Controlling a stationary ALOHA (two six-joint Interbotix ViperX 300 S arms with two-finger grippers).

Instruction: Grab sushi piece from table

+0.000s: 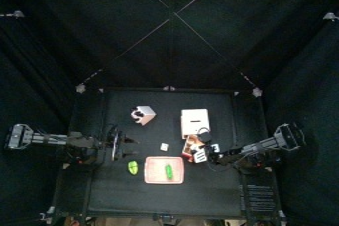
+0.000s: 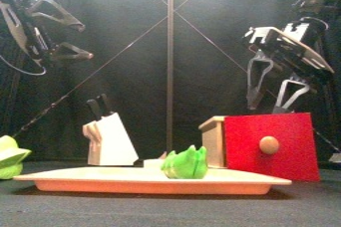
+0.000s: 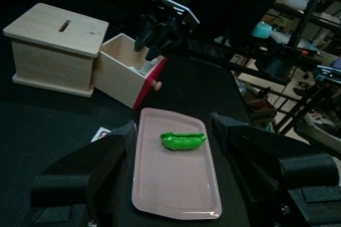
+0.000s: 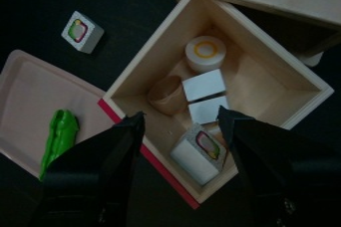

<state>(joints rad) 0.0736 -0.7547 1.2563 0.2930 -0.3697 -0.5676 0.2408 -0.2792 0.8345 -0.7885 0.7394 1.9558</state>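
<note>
The sushi piece (image 1: 165, 147) is a tiny whitish block lying on the black table (image 1: 225, 195), between the two arms and just behind the pink tray (image 1: 165, 171). In the right wrist view the sushi piece (image 4: 82, 31) shows a green and pink middle and lies outside the drawer. My right gripper (image 4: 180, 146) is open and hangs above the open wooden drawer (image 4: 286, 102), apart from the sushi piece. My left gripper (image 3: 180, 166) is also open with nothing in it, raised to the left of the tray.
The drawer with its red front (image 2: 273, 146) holds several small food items and juts from a wooden box (image 1: 196, 119). A green leafy item (image 3: 181, 139) lies on the tray. A white knife block (image 2: 110, 139) stands at the back left, and another green item (image 1: 133, 167) lies left of the tray.
</note>
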